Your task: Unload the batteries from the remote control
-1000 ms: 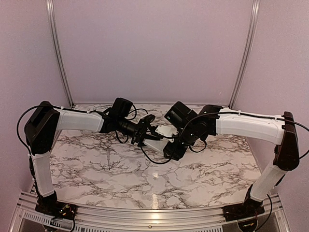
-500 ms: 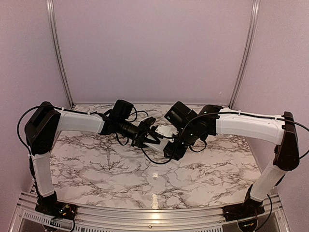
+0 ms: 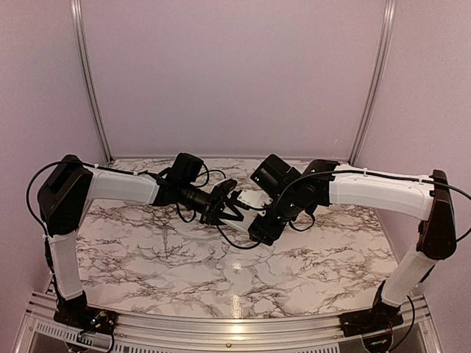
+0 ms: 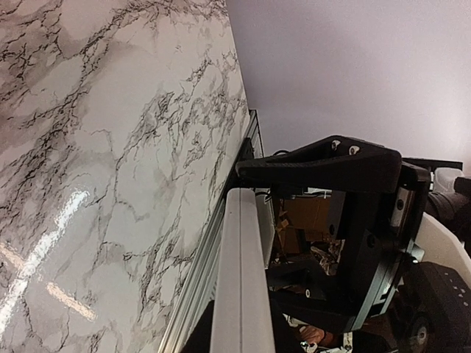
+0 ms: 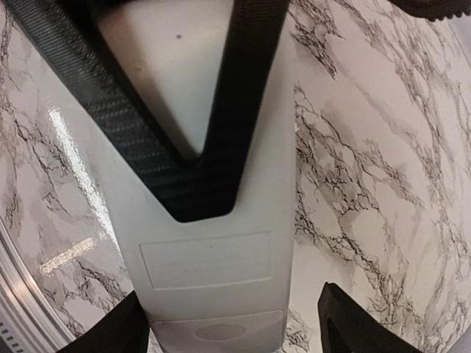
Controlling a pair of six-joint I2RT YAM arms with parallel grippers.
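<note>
The white remote control (image 3: 252, 199) hangs in the air between both arms, above the middle of the marble table (image 3: 147, 250). My left gripper (image 3: 229, 206) is shut on one end; in the left wrist view the remote (image 4: 239, 279) runs edge-on up from between its dark fingers. In the right wrist view the remote's flat face (image 5: 221, 272) shows a closed rectangular panel, with the left gripper's black V-shaped finger (image 5: 199, 176) across it. My right gripper (image 5: 232, 327) is open around the other end, its right finger (image 5: 357, 327) standing apart from the remote. The batteries are hidden.
An aluminium rail (image 3: 235, 331) runs along the table's near edge, with both arm bases on it. Lilac walls with metal posts (image 3: 88, 81) close in the back and sides. The right arm's black gripper body (image 4: 324, 163) sits close in front of the left wrist camera.
My left gripper has closed onto the remote. My right gripper's jaws have spread wider, and one finger now stands off the remote. Both arms have stayed nearly in place.
</note>
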